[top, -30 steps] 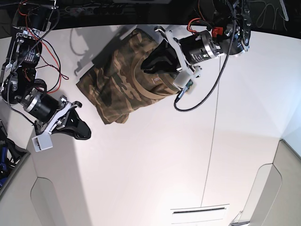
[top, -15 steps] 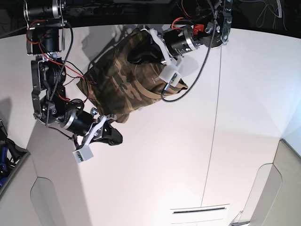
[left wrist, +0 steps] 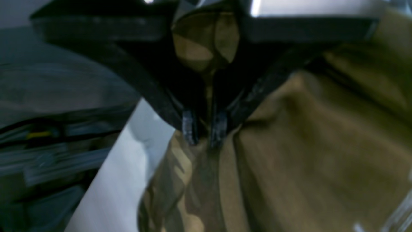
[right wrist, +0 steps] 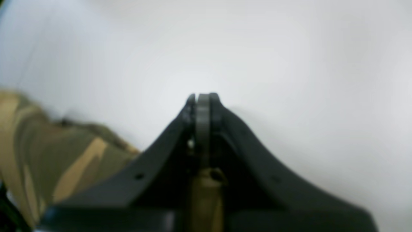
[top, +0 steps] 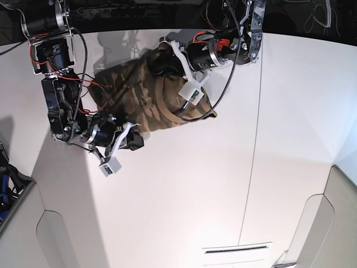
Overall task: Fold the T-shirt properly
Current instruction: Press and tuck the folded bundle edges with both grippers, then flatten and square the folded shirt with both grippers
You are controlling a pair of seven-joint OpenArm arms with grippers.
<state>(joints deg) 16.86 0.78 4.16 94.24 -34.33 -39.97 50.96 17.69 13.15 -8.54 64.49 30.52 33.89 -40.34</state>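
My right end effector (top: 134, 143), nearer the front of the desk (top: 184, 212), is pressed together with its tips at the shirt's near edge; it has swung in from the side, so I judge I'm about to press or tuck there. The bunched shirt (top: 132, 95) lies beyond, towards the far side. Further back, my left end effector (left wrist: 204, 135) pinches a ridge of shirt, having shifted towards the middle, probably dragging the fold.

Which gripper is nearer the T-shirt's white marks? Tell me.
Left: its fingertips grip cloth beside the marks; the right gripper is at the shirt's near edge.
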